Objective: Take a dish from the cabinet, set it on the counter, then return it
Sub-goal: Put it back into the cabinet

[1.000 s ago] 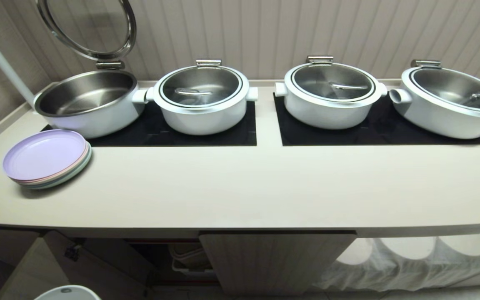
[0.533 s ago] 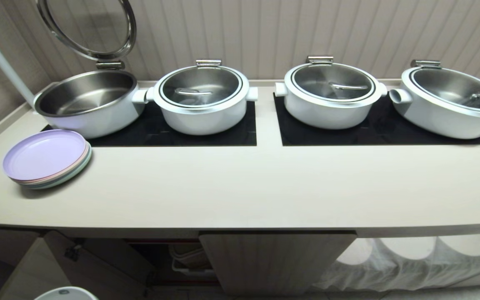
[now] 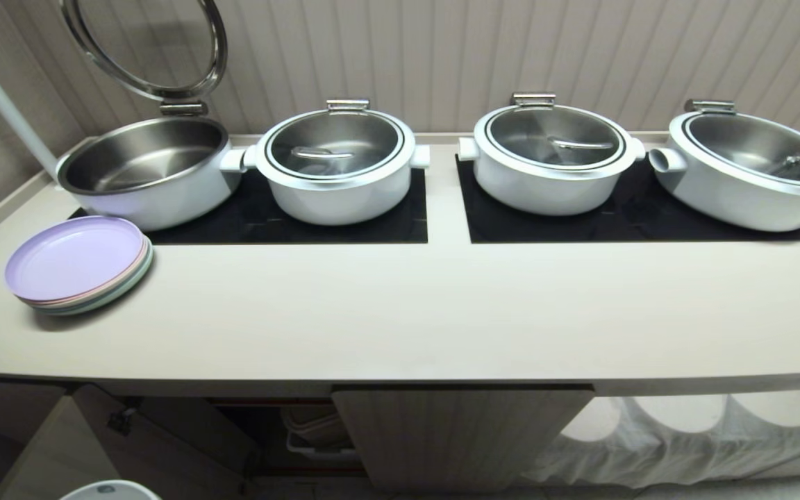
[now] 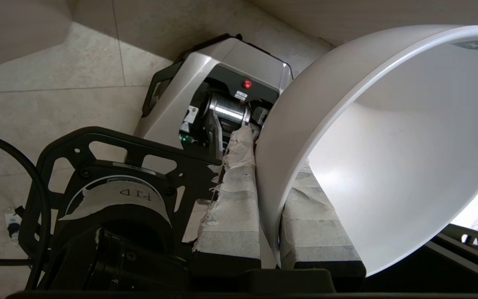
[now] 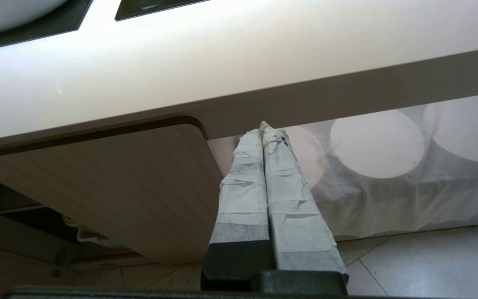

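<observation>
Cream counter (image 3: 400,319) runs the whole width of the room, its front edge bare, with two black mats (image 3: 289,215) along the back edge carrying four big white pots (image 3: 337,167), the one at the back left corner with its lid tipped up. Pastel plates (image 3: 77,267) sit stacked near the left end. Below the front edge the cabinet (image 3: 455,430) has one ribbed door shut in the middle and an opening to its left, where a door (image 3: 46,451) hangs swung out and the dark shelves show. Low down by that open door, only the rim of the bowl (image 3: 110,489) peeks into the head view, and it has sunk a touch over the last second while nothing else shifted. From the wrist, the left gripper (image 4: 270,207) is clenched on the bowl's wall, one taped finger (image 4: 232,207) outside and one inside, the bowl tilted on its side above the tiled floor. So the bowl is out of the cabinet but not on the counter; lowering it back toward the cabinet looks like the next job. Right gripper (image 5: 264,166) hangs parked under the front edge, fingers pressed together on nothing.
</observation>
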